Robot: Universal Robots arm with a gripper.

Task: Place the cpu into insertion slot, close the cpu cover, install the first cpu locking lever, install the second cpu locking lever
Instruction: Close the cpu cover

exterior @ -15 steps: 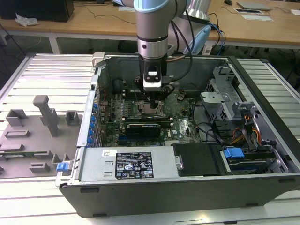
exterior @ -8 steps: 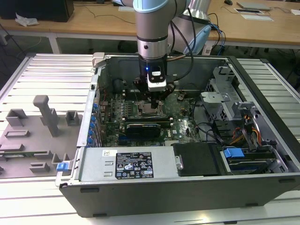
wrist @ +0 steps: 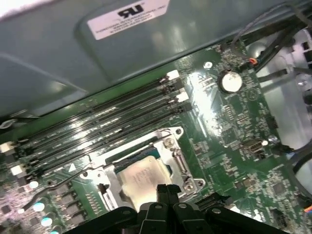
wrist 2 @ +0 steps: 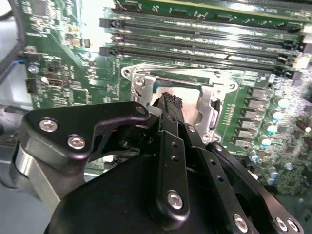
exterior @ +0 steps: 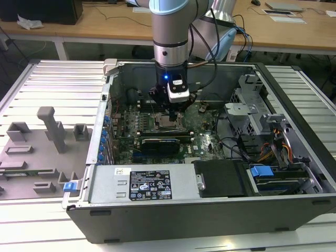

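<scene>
The cpu (wrist: 139, 178), a dull silver square, lies flat in the insertion slot (exterior: 165, 123) on the green board. The cpu cover (wrist: 178, 165), a silvery frame, lies down around it, with the chip showing through its window. The cover (wrist 2: 214, 105) and a pale patch of the cpu (wrist 2: 190, 95) also show in the second wrist view. My gripper (wrist: 167, 190) hangs just above the socket's edge, its black fingers (wrist 2: 168, 105) pressed together with nothing between them. A thin wire lever (wrist: 58, 183) runs along one side of the socket. In the exterior view my gripper (exterior: 173, 111) stands inside the open case.
Black memory slots (wrist: 107, 122) run beside the socket. A long black finned bar (exterior: 160, 142) and the grey power-supply box (exterior: 142, 184) lie nearer the case's front wall. Cables and a drive cage (exterior: 262, 142) crowd the exterior view's right. Grey fixtures (exterior: 47, 136) stand outside the case.
</scene>
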